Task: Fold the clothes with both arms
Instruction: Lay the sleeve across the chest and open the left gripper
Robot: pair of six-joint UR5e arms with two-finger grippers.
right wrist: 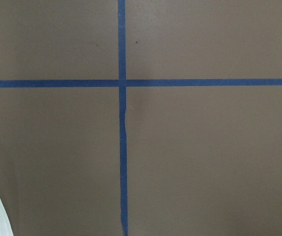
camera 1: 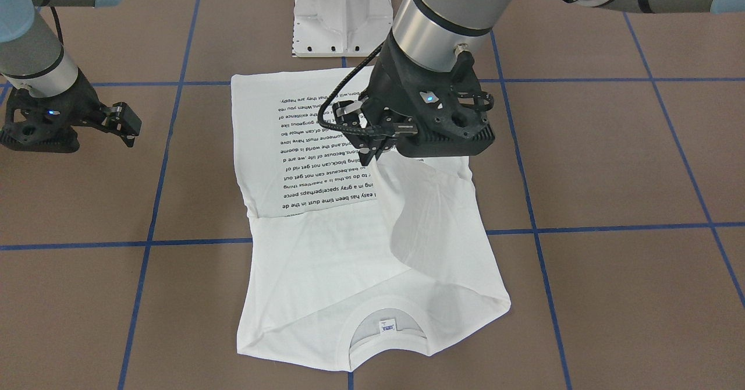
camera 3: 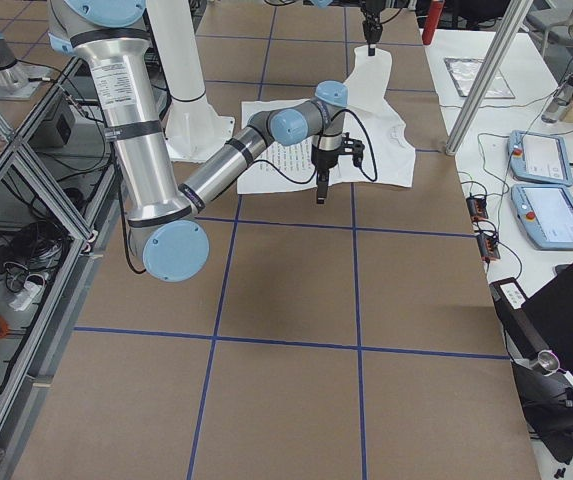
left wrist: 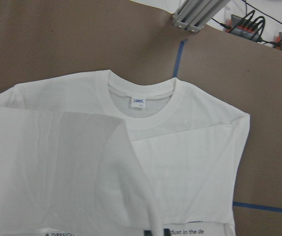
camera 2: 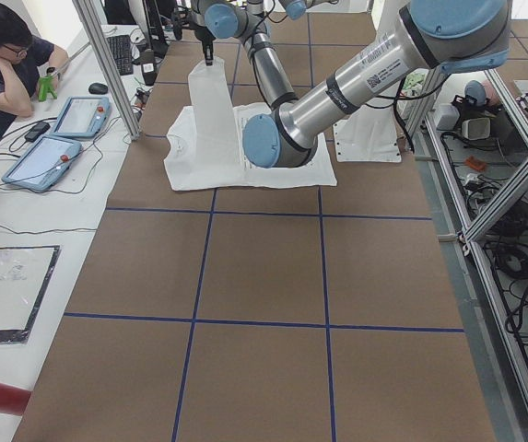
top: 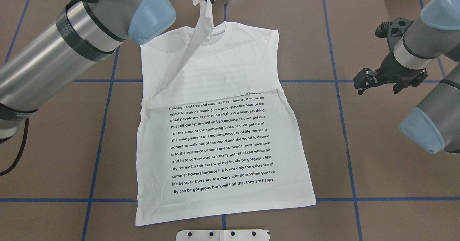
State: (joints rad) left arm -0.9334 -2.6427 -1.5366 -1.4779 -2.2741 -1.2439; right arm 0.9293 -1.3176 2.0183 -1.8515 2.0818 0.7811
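T-shirt (camera 1: 326, 262): white, long-sleeved, lying flat on the table (camera 1: 611, 157) directly in front of the pedestal base (camera 1: 343, 14). Hem is the end nearest the pedestal; collar (camera 1: 362, 319) is the end farthest from it, tag (camera 1: 386, 326) showing inside. Printed text block (camera 1: 326, 163) faces up on the half toward the pedestal.

Left hand (camera 1: 372, 156): above the shirt, out from the pedestal and a little to the robot's left of it. Fingers pinched on the cuff end of one sleeve (camera 1: 419, 215). The sleeve is lifted off the table and hangs down from the grip to the shoulder on the robot's left, with a twist in the cloth.

The other sleeve lies flat, folded in across the chest, just past the text block as seen from the pedestal.

Right hand (camera 1: 125, 127): well off to the robot's right of the pedestal, clear of the shirt, over bare table, holding nothing. Finger spacing: wide open.
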